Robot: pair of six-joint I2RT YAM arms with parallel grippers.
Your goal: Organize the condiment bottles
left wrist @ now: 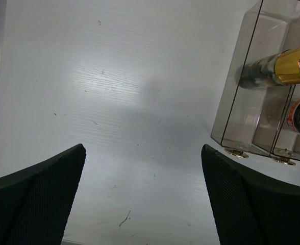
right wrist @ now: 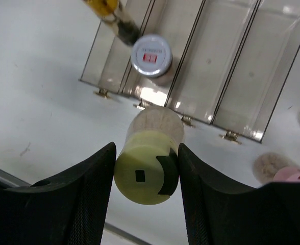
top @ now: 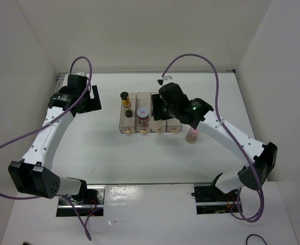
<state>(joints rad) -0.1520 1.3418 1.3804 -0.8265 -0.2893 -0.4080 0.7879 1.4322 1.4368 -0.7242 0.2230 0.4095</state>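
1. Top view: a clear four-slot rack is seen at the middle of the table. A slim amber bottle is stood in its leftmost slot and a white-lidded jar in the next. The two right-hand slots look empty. The right gripper is held over the rack's right half, so what it carries is hidden here. A pink jar is seen on the table just beside the rack's right front corner. The left gripper is placed well apart, to the left.

2. Left wrist view: the left jaws are spread fully wide, with only bare table between them. The rack's left end and the amber bottle are seen at the right edge.

3. Right wrist view: the right jaws are closed on the sides of a cream jar, whose pale lid bears dark marks. The jar is held at the rack's front edge, near the white-lidded jar. It is lifted clear of the table. An empty slot is judged to be its goal. The jar should be kept upright, centred over that slot and lowered clear of the thin dividers. The neighbouring jar and the pink jar could be knocked.
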